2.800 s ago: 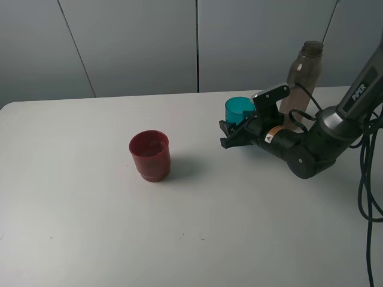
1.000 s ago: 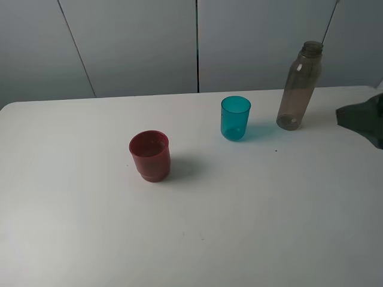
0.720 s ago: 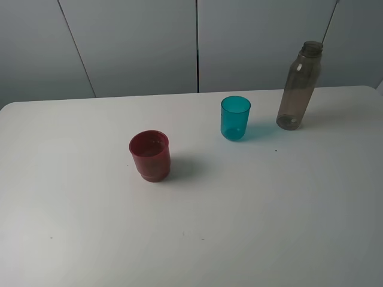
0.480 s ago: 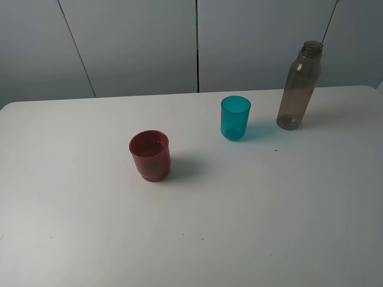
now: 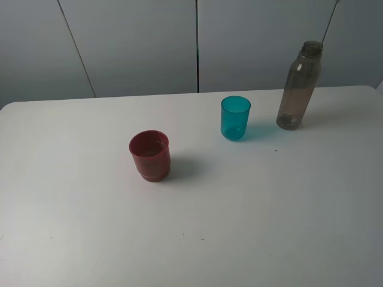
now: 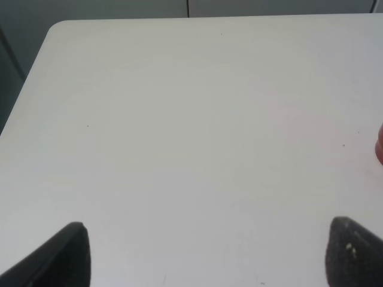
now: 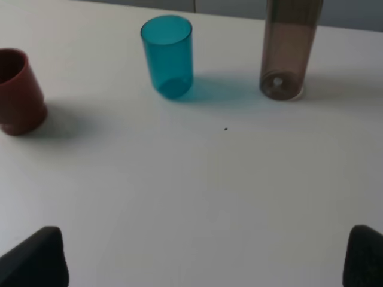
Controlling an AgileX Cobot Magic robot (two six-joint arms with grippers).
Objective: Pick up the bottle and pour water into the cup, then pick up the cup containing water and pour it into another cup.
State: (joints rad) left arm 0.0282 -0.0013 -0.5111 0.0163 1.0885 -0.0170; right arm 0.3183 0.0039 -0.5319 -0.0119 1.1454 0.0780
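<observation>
The smoky grey-brown bottle [image 5: 299, 85] stands upright at the back right of the white table [image 5: 90, 239], also seen in the right wrist view [image 7: 289, 48]. The teal cup [image 5: 236, 118] stands upright to its left [image 7: 168, 55]. The dark red cup [image 5: 150, 155] stands upright near the table's middle [image 7: 18, 91]; a sliver of it shows in the left wrist view [image 6: 379, 146]. Neither arm shows in the high view. My right gripper [image 7: 206, 257] is open, well back from the cups, empty. My left gripper [image 6: 206, 254] is open over bare table, empty.
A grey panelled wall [image 5: 137, 42] runs behind the table. The table's left corner and edge [image 6: 36, 57] show in the left wrist view. A tiny dark speck [image 7: 225, 128] lies on the table in front of the bottle.
The right arm, beside the teal cup earlier, has drawn back to the right and left the high view. The teal cup stands alone. Bottle and red cup have not moved.
</observation>
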